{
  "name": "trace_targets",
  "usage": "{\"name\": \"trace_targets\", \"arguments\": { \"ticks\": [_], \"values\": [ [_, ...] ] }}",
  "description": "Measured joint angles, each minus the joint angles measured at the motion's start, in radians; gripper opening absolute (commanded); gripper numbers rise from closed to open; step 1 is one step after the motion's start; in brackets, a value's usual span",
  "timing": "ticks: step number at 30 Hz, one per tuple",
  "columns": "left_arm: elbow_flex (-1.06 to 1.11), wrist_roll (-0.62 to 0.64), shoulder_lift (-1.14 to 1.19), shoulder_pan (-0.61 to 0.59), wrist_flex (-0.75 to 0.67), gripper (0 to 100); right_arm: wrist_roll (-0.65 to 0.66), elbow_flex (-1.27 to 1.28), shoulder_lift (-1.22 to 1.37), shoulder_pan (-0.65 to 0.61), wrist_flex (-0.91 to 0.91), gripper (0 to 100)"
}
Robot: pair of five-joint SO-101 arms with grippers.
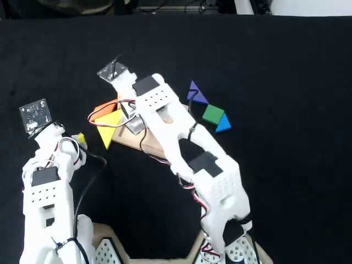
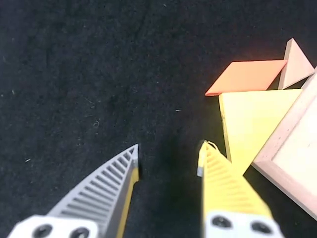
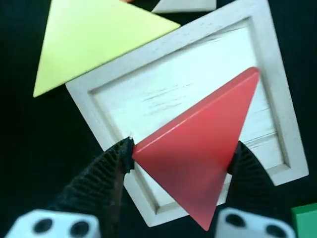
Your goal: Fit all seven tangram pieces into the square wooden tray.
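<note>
One red triangle [image 3: 198,144] sits clamped in the right gripper [image 3: 182,151] over the square wooden tray [image 3: 163,52], while the left gripper [image 2: 169,148] hangs open just beside the yellow triangle [image 2: 252,119].

left tool [image 2: 169,146] agape, empty | yellow triangle [image 2: 252,124] beside tray [image 2: 283,130] | orange parallelogram [image 2: 246,77] adjacent
</note>
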Motion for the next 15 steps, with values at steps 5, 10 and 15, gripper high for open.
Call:
{"name": "trace_targets", "arguments": {
  "ticks": [5, 10, 15],
  "values": [
    [0.0, 0.0, 0.0, 0.006, 0.0, 20, -0.199, -0.009, 0.0, 0.0, 0.003, 24.7],
    [0.0, 0.0, 0.0, 0.006, 0.0, 20, -0.48, -0.021, 0.0, 0.0, 0.011, 24.7],
    [0.0, 0.0, 0.0, 0.006, 0.0, 20, -0.74, -0.052, 0.0, 0.0, 0.011, 24.7]
  ]
}}
